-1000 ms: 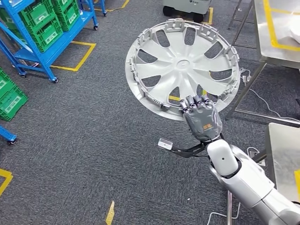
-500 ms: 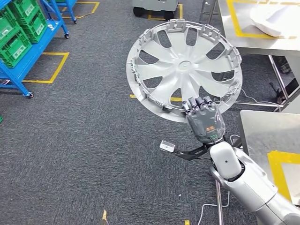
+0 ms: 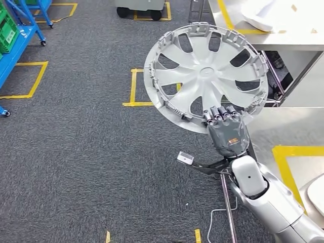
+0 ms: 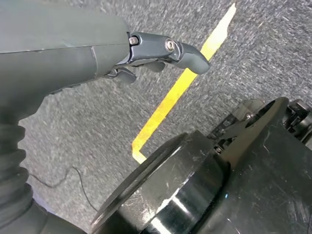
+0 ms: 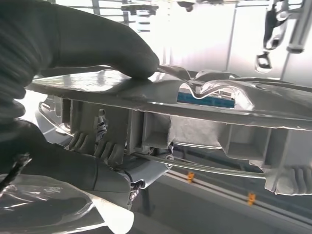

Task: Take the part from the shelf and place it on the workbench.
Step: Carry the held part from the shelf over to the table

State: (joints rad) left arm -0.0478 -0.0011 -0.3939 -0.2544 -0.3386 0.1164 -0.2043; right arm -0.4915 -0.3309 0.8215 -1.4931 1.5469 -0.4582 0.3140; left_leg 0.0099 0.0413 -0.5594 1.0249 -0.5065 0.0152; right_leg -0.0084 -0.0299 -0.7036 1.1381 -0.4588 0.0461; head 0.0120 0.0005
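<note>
Nearest, the right hand (image 3: pixel 225 132) clasps the near rim of the large silver-grey plastic wheel cover with curved spokes (image 3: pixel 206 73); in the right wrist view its thick thumb (image 5: pixel 107 44) presses one face of the rim while its darker fingers (image 5: pixel 92 146) curl under the ribbed other face. The grasp reads as firm, and the wheel cover is held out ahead of the hand, tilted, over the dark grey carpet (image 3: pixel 76 152).

The left hand (image 4: pixel 147 53) hangs by the robot's side over carpet and a yellow floor line, its fingers loosely extended and holding nothing.

Over the last second the whole head view has swung: the blue wheeled rack with green crates (image 3: pixel 15 35) has slid away to the far side from the hand, and the shiny steel workbench with yellow tape borders (image 3: pixel 275 30) has come in beyond the wheel cover. That is the robot turning, not the part shifting in the grasp.

Judged from this, the pick is done and the carry is well along; what remains is closing on the workbench and setting the cover down flat.
</note>
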